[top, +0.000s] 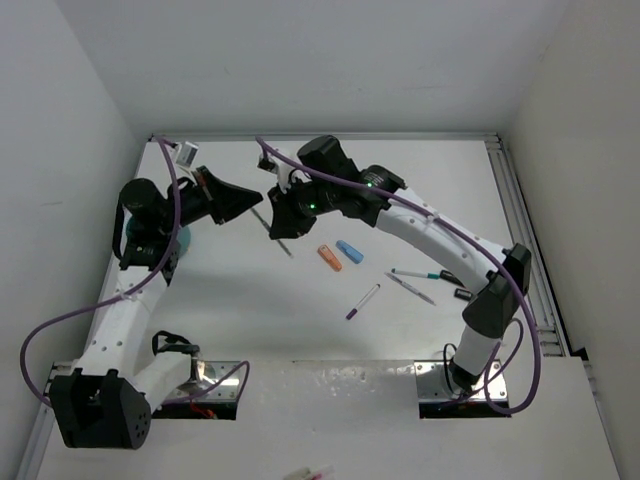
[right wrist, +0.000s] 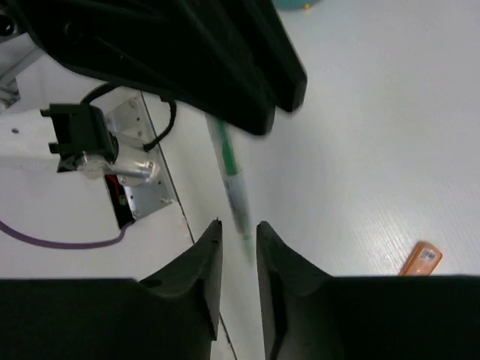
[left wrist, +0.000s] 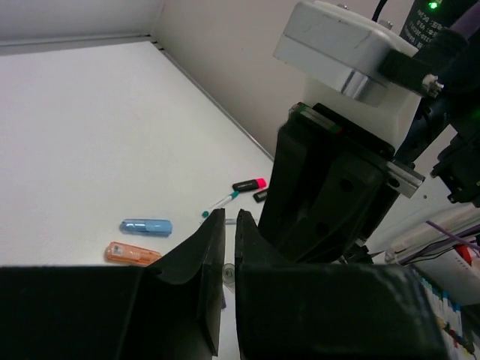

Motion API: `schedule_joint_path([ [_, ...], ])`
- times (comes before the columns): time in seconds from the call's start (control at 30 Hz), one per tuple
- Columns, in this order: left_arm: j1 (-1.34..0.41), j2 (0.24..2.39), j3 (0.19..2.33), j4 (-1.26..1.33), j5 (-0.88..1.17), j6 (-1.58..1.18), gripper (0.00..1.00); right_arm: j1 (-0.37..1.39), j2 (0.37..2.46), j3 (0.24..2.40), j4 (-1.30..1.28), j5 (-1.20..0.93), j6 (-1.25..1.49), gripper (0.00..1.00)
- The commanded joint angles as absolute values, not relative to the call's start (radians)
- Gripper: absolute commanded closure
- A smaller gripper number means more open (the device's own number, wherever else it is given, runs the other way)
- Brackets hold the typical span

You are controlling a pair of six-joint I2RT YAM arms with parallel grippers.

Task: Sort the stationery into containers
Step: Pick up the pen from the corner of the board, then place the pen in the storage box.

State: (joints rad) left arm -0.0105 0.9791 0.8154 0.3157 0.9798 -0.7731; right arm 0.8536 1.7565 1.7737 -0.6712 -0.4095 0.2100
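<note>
Right wrist view: thin pen (right wrist: 232, 187), green along the barrel, up off the table (top: 300, 330) and spanning my two tools; my right gripper (right wrist: 238, 229) is opening to let go of its near end; my left gripper (left wrist: 229, 221) is closed, fingers meeting over the far end; I read it as being handed to the left gripper, though the left bite itself is hidden behind the fingers.

Handling: light, stiff, smooth round plastic; likely to roll or pivot in a two-finger pinch; best taken mid-barrel, square across, not by the tapered tip; little crushing worry.

Teal cup (top: 180, 240) sits under my left forearm, mostly covered in the top view; only a sliver shows at the right wrist view's upper edge; contents cannot be told.

On the table, well apart from the cup: orange highlighter (top: 329, 258) and blue highlighter (top: 349, 251) just beside each other; purple pen (top: 362, 301); black marker (top: 462, 294) near my right arm; none in a container.
</note>
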Motion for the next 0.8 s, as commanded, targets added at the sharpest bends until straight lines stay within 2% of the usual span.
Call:
schedule_joint_path([
  [0.0,0.053,0.994,0.89,0.269,0.997,-0.695,1.0,0.828,1.74,1.829,-0.623,-0.38,0.25,0.73],
  [0.03,0.069,1.002,0.905,0.247,0.999,-0.68,1.0,0.815,1.732,1.821,-0.627,-0.377,0.253,0.33],
  [0.07,0.087,1.009,0.943,0.215,1.008,-0.64,1.0,0.799,1.717,1.806,-0.63,-0.383,0.25,0.23],
  [0.1,0.131,1.029,0.974,0.189,1.008,-0.605,1.0,0.786,1.704,1.798,-0.64,-0.402,0.25,0.17],
  [0.2,0.23,1.086,1.115,0.004,0.953,-0.401,1.0,0.678,1.649,1.721,-0.643,-0.448,0.253,0.14],
  [0.23,0.25,1.101,1.158,-0.137,0.915,-0.335,1.0,0.66,1.632,1.694,-0.641,-0.456,0.253,0.14],
  [0.3,0.288,1.147,1.28,-0.266,0.703,-0.146,1.0,0.6,1.59,1.606,-0.637,-0.454,0.236,0.15],
  [0.37,0.334,1.169,1.311,-0.267,0.587,-0.048,1.0,0.572,1.56,1.507,-0.634,-0.433,0.207,0.16],
  [0.57,0.405,1.233,1.33,-0.23,0.465,0.052,1.0,0.516,1.456,1.298,-0.589,-0.305,0.126,0.17],
  [0.77,0.452,1.321,1.319,-0.199,0.407,0.098,1.0,0.451,1.428,1.215,-0.58,-0.281,0.103,0.18],
])
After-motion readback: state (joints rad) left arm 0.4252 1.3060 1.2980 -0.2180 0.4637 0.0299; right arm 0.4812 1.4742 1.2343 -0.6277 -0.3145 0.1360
